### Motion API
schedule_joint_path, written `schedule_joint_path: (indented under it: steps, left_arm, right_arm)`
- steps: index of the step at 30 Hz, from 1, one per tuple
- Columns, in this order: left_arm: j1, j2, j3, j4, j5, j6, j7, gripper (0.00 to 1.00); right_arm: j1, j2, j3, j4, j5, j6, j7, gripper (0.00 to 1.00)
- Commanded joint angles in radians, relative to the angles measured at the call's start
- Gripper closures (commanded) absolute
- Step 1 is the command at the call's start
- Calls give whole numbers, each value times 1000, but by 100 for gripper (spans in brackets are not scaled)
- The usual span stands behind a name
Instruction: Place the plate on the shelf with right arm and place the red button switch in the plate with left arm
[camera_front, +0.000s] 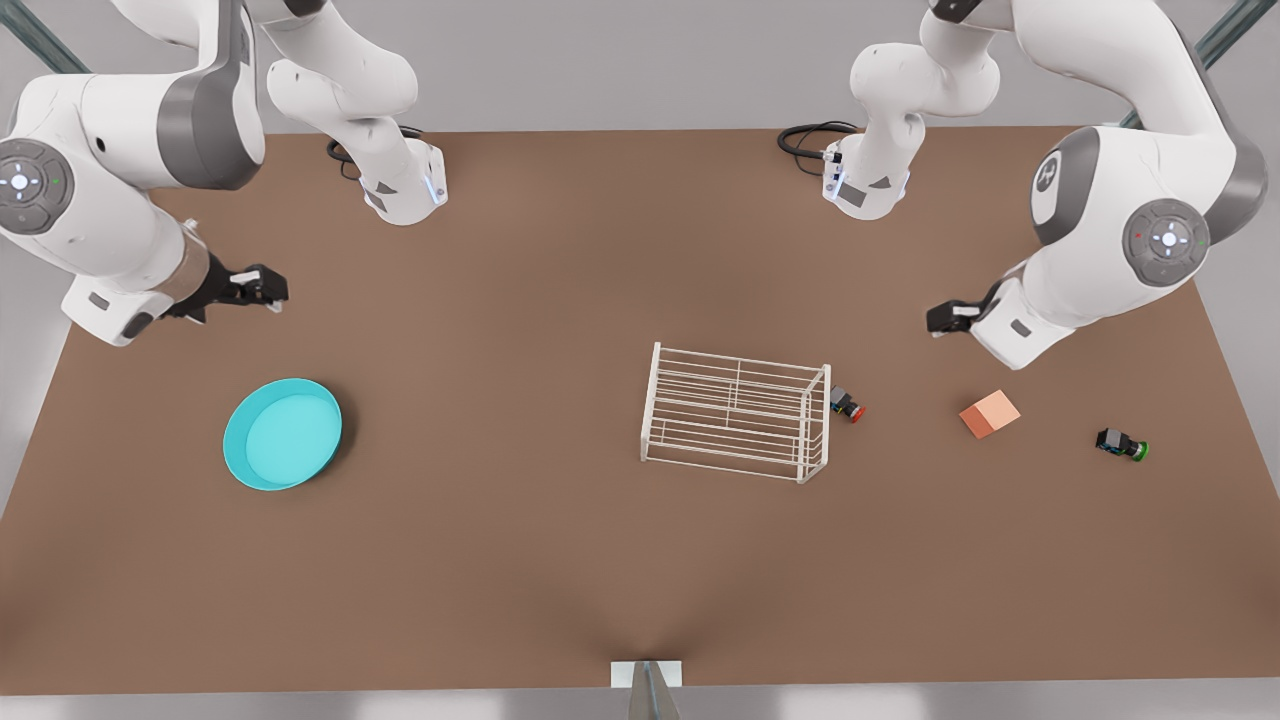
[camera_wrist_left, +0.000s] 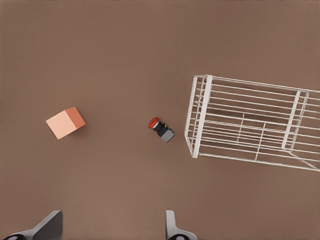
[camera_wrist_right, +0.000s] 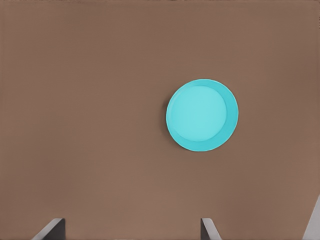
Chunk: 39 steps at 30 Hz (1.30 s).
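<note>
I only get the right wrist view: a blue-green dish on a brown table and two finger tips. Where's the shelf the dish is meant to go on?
Observer: The shelf, a white wire rack, stands mid-table, well to the front view's right of the plate.
Operator: And the red button?
Observer: The red button switch lies on the table just past the shelf's end on the front view's right, with a small gap between them.
Operator: Who picks that up?
Observer: The left gripper hangs open and empty farther toward the front view's right. Your right gripper is open too, up behind the plate.
</note>
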<state>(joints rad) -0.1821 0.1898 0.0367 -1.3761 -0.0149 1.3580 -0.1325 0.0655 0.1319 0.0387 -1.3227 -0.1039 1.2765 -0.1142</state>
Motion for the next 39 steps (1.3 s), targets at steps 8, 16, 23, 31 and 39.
schedule_joint_path:
  steps: [8, 16, 23, 31, 39]
  left_arm:
    - [-2, -1, 0, 3, 3, 29, -62, 0]
    - [0, -4, 0, 3, -8, 16, -67, 0]
    - [-4, -12, -3, 15, -5, -31, -68, 0]
    - [0, -10, -3, 16, -2, -33, -68, 0]
    - [0, -10, -3, 16, 0, -33, -65, 0]
  right_arm:
    - [-328, 331, -20, 20, 13, 319, -298, 0]
    - [-432, 445, -20, -136, 72, 670, -441, 0]
    - [-495, 428, -20, -316, 70, 859, -449, 0]
    - [-515, 450, -19, -420, 115, 960, -447, 0]
    - [-523, 466, -17, -509, 176, 995, -447, 0]
